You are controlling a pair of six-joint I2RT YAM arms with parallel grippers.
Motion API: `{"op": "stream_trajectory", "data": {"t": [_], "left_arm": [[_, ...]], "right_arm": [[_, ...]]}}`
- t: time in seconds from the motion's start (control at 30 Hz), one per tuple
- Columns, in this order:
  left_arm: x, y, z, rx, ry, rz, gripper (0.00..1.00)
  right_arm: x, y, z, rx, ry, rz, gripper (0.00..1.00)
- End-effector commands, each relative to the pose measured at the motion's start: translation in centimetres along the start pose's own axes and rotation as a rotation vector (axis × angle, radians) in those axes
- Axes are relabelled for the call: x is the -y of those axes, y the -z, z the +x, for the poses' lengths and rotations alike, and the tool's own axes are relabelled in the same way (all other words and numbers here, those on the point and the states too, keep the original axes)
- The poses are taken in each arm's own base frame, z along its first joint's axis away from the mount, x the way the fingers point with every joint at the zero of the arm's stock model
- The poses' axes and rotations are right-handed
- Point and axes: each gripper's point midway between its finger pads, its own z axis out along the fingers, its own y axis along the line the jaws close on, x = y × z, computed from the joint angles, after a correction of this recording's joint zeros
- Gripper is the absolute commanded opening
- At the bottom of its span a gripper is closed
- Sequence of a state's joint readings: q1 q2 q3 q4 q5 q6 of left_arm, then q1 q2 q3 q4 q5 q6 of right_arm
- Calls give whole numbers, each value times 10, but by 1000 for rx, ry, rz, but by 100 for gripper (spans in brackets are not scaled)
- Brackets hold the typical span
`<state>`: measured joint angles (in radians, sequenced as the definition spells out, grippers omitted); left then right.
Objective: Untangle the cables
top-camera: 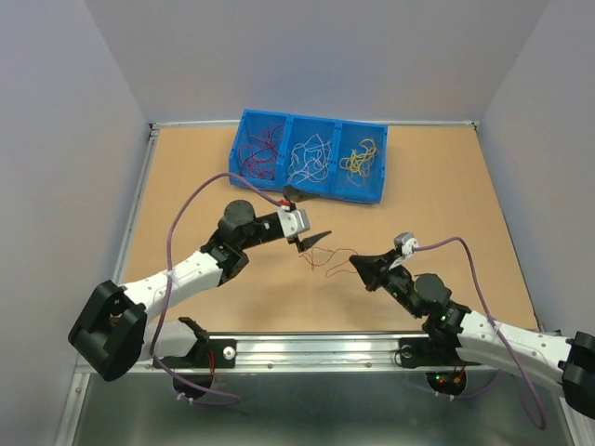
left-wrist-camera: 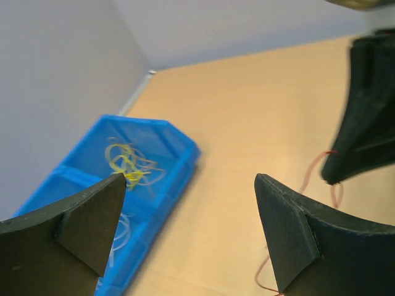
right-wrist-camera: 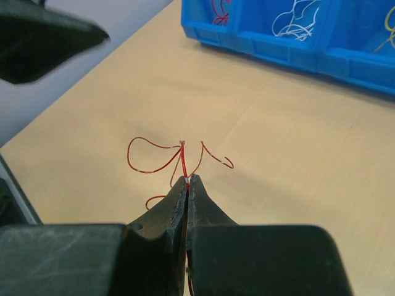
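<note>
Top external view: a tan wooden bench [top-camera: 446, 186] sits boxed in by plain pale grey walls [top-camera: 65, 139] on the left, back and right. A thin metal strip edges its left and far sides, and a metal rail [top-camera: 316, 348] runs along the near edge where the arm bases are bolted. The surface is matt and bare apart from a blue bin [top-camera: 353, 192] near the back, slightly skewed to the far edge. The bin has three compartments: red cables [top-camera: 260, 153] in the left one, white cables [top-camera: 310, 158] in the middle, yellow cables [top-camera: 361, 158] on the right.

In front of the bin, near the middle of the bench, a loose red cable [right-wrist-camera: 182, 157] curls in thin loops just above the wood. The right tool [right-wrist-camera: 187, 182] is clenched on one strand of it, jaws pressed together. The left tool [left-wrist-camera: 188, 185] hangs spread wide with nothing in it, close beside the right one and the red cable.
</note>
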<state>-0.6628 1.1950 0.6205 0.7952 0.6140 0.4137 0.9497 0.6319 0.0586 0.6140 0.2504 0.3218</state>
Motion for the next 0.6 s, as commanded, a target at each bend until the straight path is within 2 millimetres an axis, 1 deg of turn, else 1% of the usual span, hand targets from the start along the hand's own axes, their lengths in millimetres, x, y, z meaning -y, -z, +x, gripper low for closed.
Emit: {"op": "stream_trajectory", "data": {"t": [0.0, 0.03, 0.1, 0.17, 0.2, 0.23, 0.3, 0.33, 0.47, 0.53, 0.57], "left_arm": [[32, -19, 5, -39, -109, 141, 96], [37, -23, 5, -39, -110, 159, 97], [45, -27, 19, -75, -88, 188, 97], [50, -30, 25, -92, -76, 212, 96], [56, -32, 33, -108, -64, 231, 96], [58, -34, 34, -111, -59, 242, 96], [70, -37, 40, -123, -41, 282, 96], [72, -39, 40, -123, -39, 294, 96], [90, -44, 51, -163, 7, 366, 94], [95, -46, 50, -159, 15, 406, 93], [98, -46, 53, -169, 23, 419, 93]], "right_arm": [[-18, 1, -10, 59, 12, -105, 1], [-17, 2, -8, 60, 12, -105, 1], [-15, 3, -11, 73, 9, -99, 1], [-16, 5, -17, 101, 3, -99, 1], [-16, 5, -21, 113, -2, -101, 1], [-13, 8, -14, 105, -1, -97, 1], [-11, 11, -19, 134, -8, -91, 1], [-11, 12, -20, 141, -10, -88, 1], [-11, 15, -23, 163, -19, -98, 0], [-11, 16, -23, 168, -23, -101, 1], [-11, 16, -24, 171, -22, -104, 1]]}}
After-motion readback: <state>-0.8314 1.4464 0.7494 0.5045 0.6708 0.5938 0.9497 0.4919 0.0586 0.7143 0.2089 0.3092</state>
